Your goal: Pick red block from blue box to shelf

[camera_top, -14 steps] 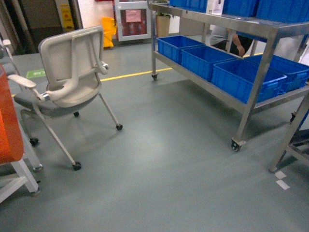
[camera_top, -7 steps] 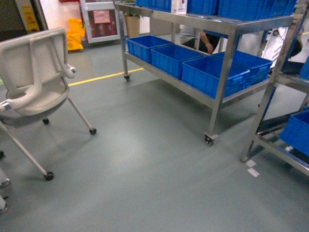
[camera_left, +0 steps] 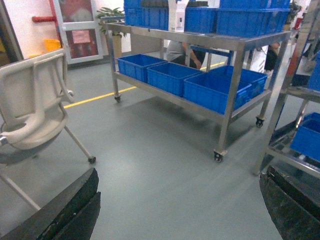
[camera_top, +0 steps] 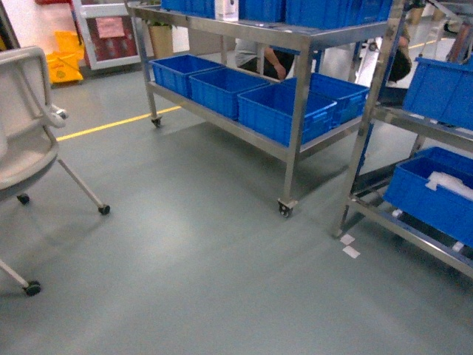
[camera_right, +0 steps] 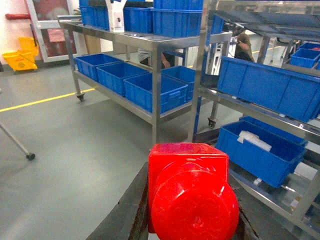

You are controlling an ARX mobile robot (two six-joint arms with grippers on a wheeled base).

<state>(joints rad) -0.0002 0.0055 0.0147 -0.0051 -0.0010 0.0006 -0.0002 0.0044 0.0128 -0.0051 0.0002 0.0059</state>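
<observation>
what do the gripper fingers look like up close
Only the fingers show, in the wrist views. The left gripper has broad, dark, near-black fingers with a rough matte surface, wedge-shaped at the frame's lower corners. The right gripper's fingers look equally dark. No cables or markings visible.

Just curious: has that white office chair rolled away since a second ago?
No. The chair slid left in view, but so did the yellow floor line, so the camera turned.

We find no readable text: the pink notice [camera_top: 111, 27] on the door [camera_top: 103, 33] and the white bottle [camera_right: 116, 15] label are too blurred to read.
</observation>
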